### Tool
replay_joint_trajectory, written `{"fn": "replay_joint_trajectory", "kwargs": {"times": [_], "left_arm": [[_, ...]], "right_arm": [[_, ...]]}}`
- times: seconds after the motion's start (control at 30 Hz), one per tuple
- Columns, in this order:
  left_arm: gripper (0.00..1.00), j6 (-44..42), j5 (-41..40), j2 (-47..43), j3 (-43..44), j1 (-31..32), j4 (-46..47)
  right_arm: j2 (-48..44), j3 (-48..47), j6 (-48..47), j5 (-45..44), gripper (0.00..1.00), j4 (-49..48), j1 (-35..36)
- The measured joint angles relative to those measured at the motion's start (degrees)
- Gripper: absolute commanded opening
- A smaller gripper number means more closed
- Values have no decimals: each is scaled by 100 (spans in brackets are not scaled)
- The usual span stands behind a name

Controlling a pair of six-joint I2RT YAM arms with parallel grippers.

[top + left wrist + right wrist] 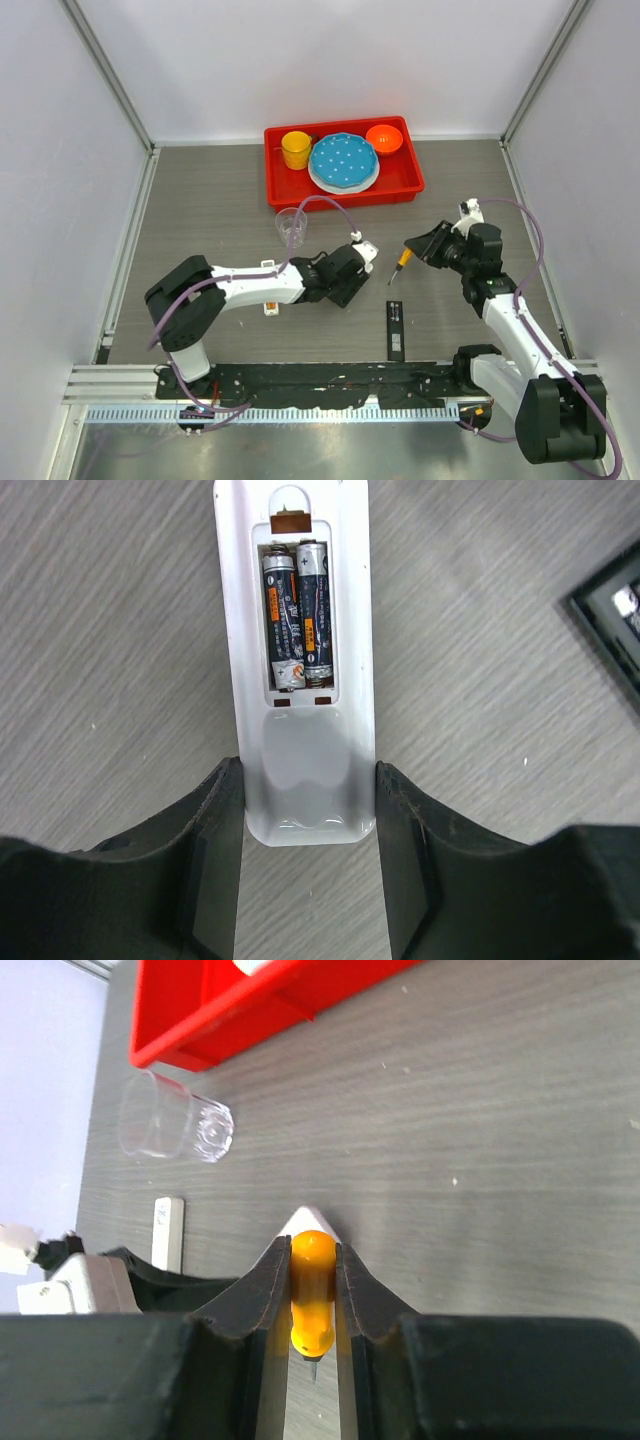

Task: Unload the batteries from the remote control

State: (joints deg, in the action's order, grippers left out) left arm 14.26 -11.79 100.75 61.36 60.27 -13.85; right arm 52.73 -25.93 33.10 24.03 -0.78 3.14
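Two batteries [297,615] sit in the open remote [305,740] clamped by the left tool [310,770]; the right tool [312,1252] pinches a screwdriver [312,1305].

remote [305,780] top: cut off | black object [612,615]: mostly cut off

Two dark, orange-marked batteries [297,615] are sitting side by side in the open compartment. The white remote [305,780] is lying back up.

Black fingers [205,870] clamp the near end of a white plastic remote control [300,780] lying on the grey wood-grain tabletop [110,680]. Two dark cylindrical batteries [297,615] sit side by side in its open compartment.
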Motion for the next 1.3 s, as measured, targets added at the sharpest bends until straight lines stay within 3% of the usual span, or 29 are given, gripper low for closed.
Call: {"fn": "replay_joint_trajectory", "kwargs": {"times": [0.17, 0.3, 0.4, 0.53, 0.63, 0.97, 1.27, 1.3], "left_arm": [[16, -7, 94, -214, -337, 11, 9], [21, -17, 151, -214, -452, 11, 11], [30, -85, 177, -214, -455, 11, 24], [56, -177, 177, -214, -455, 11, 24], [64, -282, 179, -214, -455, 11, 26], [61, -367, 175, -291, -741, 15, 273], [44, -404, 251, -577, -1222, 9, 730], [38, -407, 267, -586, -1246, 9, 767]], "right_arm": [[96, -20, 136, 24, 1, -852, 111], [138, -20, 131, -348, 1, -1416, 651], [323, -20, 55, -713, 1, -1692, 1191], [601, -2, 2, -1019, 1, -2035, 1482], [826, 68, 2, -1178, 1, -2400, 1502], [1196, 173, 11, -1300, 1, -2977, 1596], [1392, 173, -61, -1403, 1, -3130, 1858], [1436, 173, -98, -1427, 1, -3132, 1906]]}}
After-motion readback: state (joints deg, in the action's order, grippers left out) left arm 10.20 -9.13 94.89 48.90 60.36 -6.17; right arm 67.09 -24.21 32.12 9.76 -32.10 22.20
